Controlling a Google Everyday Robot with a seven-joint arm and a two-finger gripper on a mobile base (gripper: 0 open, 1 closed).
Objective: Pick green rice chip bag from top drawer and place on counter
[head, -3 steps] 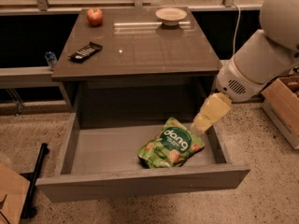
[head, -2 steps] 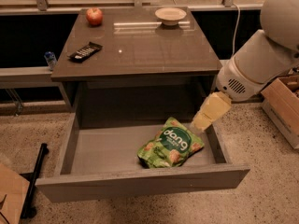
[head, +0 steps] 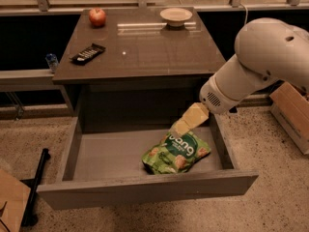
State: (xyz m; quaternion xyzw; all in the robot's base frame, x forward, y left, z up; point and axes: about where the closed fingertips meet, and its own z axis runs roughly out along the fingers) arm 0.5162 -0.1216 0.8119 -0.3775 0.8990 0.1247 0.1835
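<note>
While the bag lies in the open drawer, the tool hangs just above it

Though the counter (head: 145, 52) carries a red apple (head: 97, 17), a shallow dish (head: 176, 16) and a black remote control (head: 88, 53), all three sit towards its back or left, well apart from the tool (head: 182, 125). A cardboard box (head: 292, 112) stands on the floor to the right and a black pole (head: 36, 187) lies on the floor to the left. Nothing lies on the green rice chip bag (head: 176, 153), which rests flat on the floor of the top drawer (head: 106, 153), right of centre and near the front panel. White lettering on its dark green circle reads "dang", tilted from this view. The white arm (head: 251, 66) reaches in from the right, angled down and leftward over the drawer's right wall. The pale yellow tool points at the bag's upper edge, at or just above it. I cannot tell whether the tool is spread or pressed together.
</note>
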